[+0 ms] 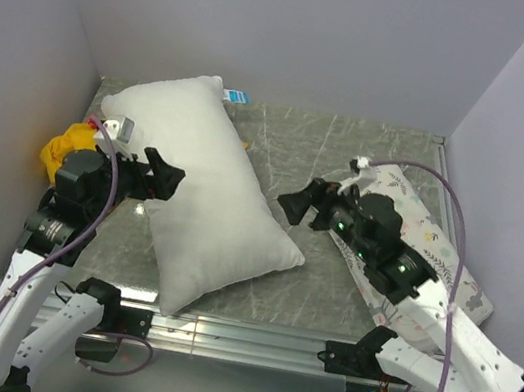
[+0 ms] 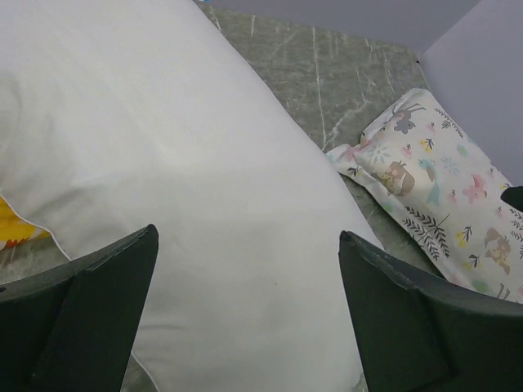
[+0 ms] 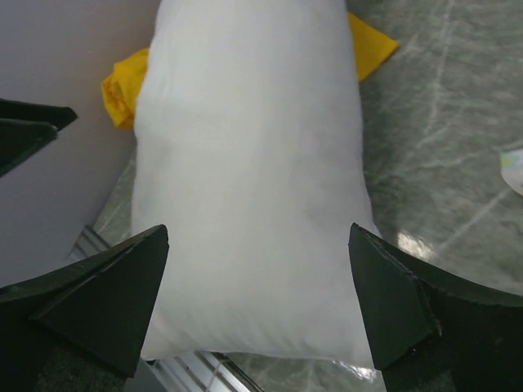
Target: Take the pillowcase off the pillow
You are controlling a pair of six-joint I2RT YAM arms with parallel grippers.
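Jaws, both arms: L jaws and R jaws spread wide, gripping nothing.

L arm reaches in from near-L. L jaws sit at L edge of pillow, approx. mid-length. In L wrist view the fingers stand apart w/ pillow surface filling the gap between them.

R arm points L. R jaws are just beside pillow's R edge; contact can't be told. In R wrist view the fingers stand apart, pillow running lengthwise between and beyond them.

Pillow is bare and lies diagonally on tabletop, from far-L to near-centre, w/ blue tag at far end.

Yellow cloth is a crumpled heap by L wall, against pillow's far-L end, next to L arm and outside L jaws, well apart from R jaws. A yellow corner shows at pillow's R side.

Printed pillowcase lies under R arm.
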